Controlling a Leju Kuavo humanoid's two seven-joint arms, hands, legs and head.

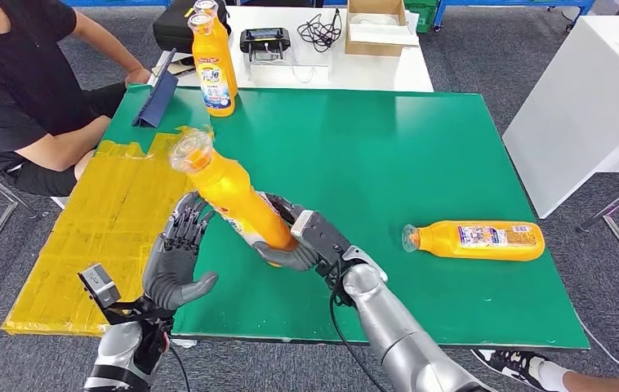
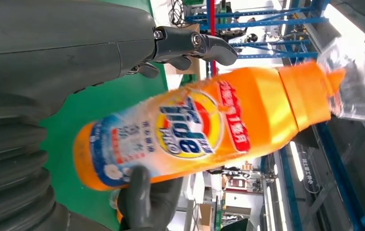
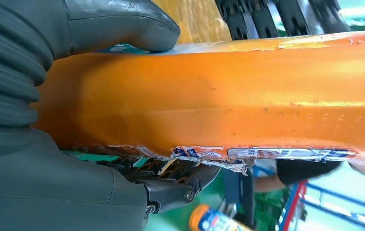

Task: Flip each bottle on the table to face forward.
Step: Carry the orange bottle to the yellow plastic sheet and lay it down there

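Orange bottle (image 1: pixel 237 196) tilts in the right hand (image 1: pixel 302 241), gripped low; left hand (image 1: pixel 177 260) spread beside it. Top-heavy, it could slip.

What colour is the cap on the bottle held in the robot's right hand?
Clear over an orange neck, best seen in the left wrist view: cap, bottle, right hand.

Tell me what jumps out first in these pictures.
A tilted orange plastic detergent bottle gripped near its base by the right hand above the green table, with the left hand beside it. Another orange bottle lies on its side at right; a third stands at the far edge.
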